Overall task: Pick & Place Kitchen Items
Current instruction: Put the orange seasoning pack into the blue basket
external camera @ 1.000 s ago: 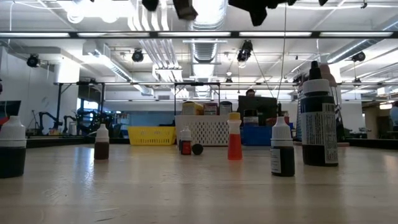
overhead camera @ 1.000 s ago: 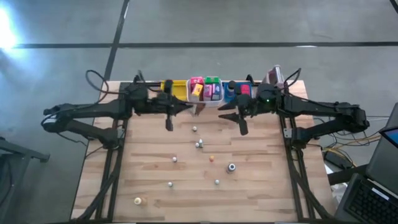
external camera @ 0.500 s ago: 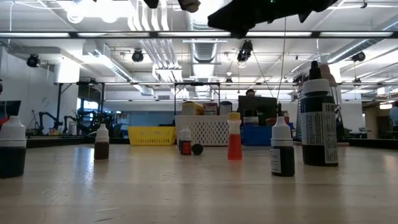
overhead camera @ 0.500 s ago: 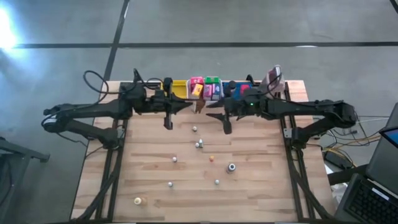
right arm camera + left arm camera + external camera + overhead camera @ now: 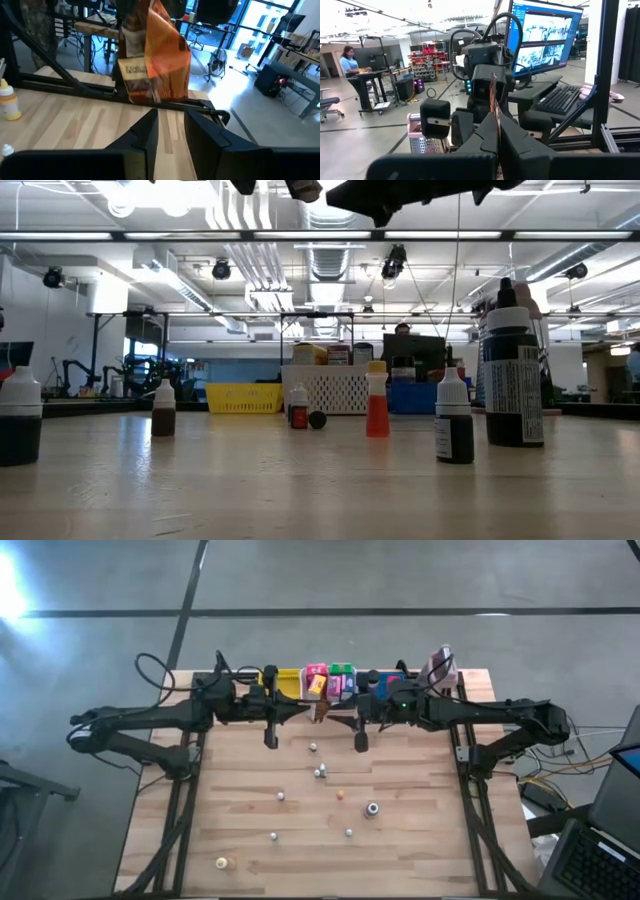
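My left gripper is pinched shut on an orange-brown packet, holding it edge-on above the far part of the table, in front of the white bin. My right gripper faces it from the right, fingers a narrow gap apart just short of the packet's hanging lower edge, gripping nothing. More colored packets fill the white bin between the yellow bin and blue bin. Small dropper bottles stand scattered on the near boards.
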Motion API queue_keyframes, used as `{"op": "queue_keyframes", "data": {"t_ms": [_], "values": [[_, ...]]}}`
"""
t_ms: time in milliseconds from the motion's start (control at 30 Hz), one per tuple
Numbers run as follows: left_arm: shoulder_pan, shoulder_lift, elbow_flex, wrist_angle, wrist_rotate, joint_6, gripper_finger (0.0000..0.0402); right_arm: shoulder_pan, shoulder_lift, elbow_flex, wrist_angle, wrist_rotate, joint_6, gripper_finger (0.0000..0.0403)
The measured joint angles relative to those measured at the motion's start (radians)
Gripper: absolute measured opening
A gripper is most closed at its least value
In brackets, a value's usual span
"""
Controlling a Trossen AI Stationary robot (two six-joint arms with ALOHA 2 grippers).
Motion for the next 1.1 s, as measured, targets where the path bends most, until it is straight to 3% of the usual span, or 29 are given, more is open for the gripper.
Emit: {"op": "queue_keyframes", "data": {"t_ms": [467,1100], "values": [[0.0,0.001,0.0,-0.005,0.0,0.005,0.0,0.047,-0.002,0.019,-0.002,-0.004,-0.019,0.0044],[0.0,0.001,0.0,-0.007,0.0,0.008,0.0,0.071,-0.002,0.019,0.0,0.002,-0.018,0.0101]]}}
